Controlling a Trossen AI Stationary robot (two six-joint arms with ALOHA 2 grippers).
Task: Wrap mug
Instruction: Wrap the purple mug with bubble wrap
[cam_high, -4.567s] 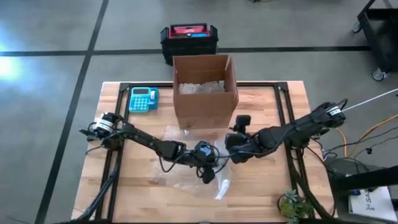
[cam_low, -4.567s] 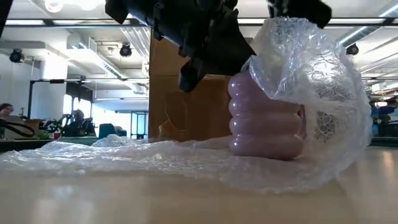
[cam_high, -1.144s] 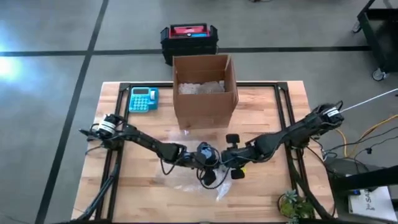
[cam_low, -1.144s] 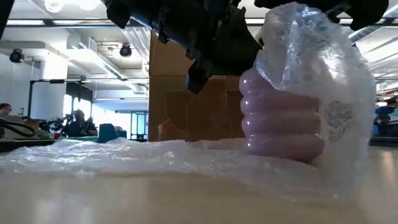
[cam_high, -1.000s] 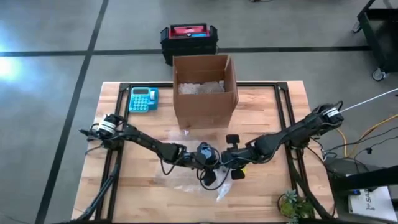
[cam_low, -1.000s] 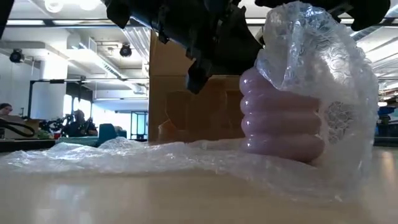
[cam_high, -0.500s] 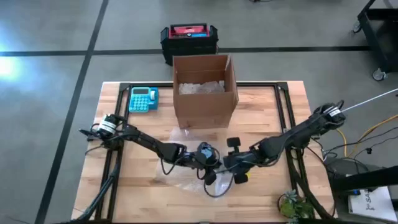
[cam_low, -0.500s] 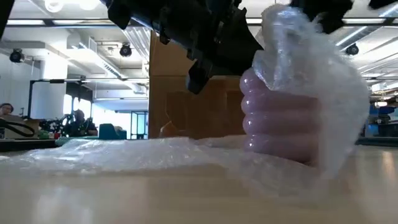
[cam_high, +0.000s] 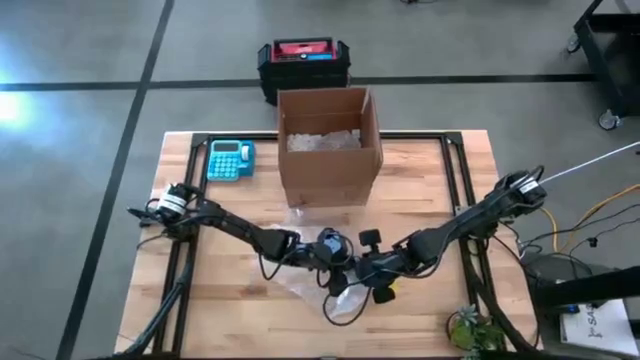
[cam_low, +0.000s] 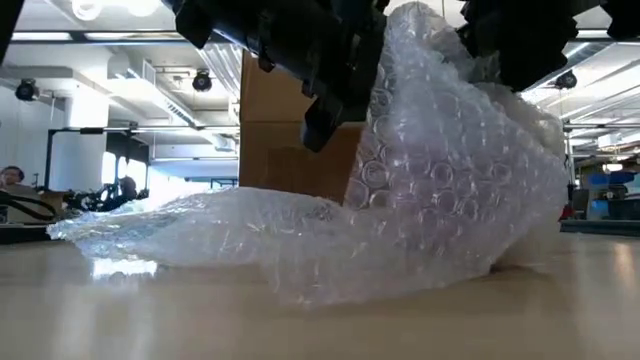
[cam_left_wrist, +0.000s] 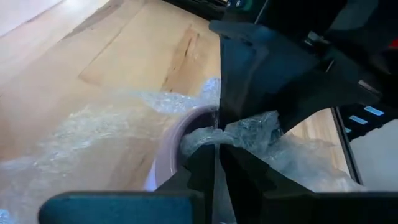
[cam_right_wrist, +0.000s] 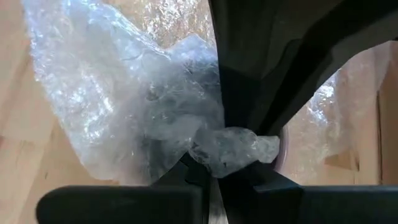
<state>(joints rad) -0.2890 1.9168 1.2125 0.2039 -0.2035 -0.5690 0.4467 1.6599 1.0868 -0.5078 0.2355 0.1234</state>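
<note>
In the high view, the left gripper (cam_high: 330, 262) and the right gripper (cam_high: 362, 272) are met at the middle of the wooden table (cam_high: 440, 180), toward its near edge, over a sheet of bubble wrap (cam_high: 340, 296); the mug is hidden there beneath the arms and the plastic. A cardboard box (cam_high: 328, 145) is set behind them, and a blue calculator (cam_high: 230, 159) lies at the box's left. In the low view, the bubble wrap (cam_low: 430, 190) is drawn up into a tall mound over the mug, which is fully covered, with dark arm parts above it and the cardboard box (cam_low: 275, 130) behind. In the left wrist view, the left gripper (cam_left_wrist: 214, 140) is seen clamped narrow on a bunched fold of bubble wrap (cam_left_wrist: 255, 134) against the rim of the pink mug (cam_left_wrist: 166, 146). In the right wrist view, the right gripper (cam_right_wrist: 214, 158) is closed tight on a twisted wad of bubble wrap (cam_right_wrist: 124, 106), beside a sliver of the mug (cam_right_wrist: 283, 152).
</note>
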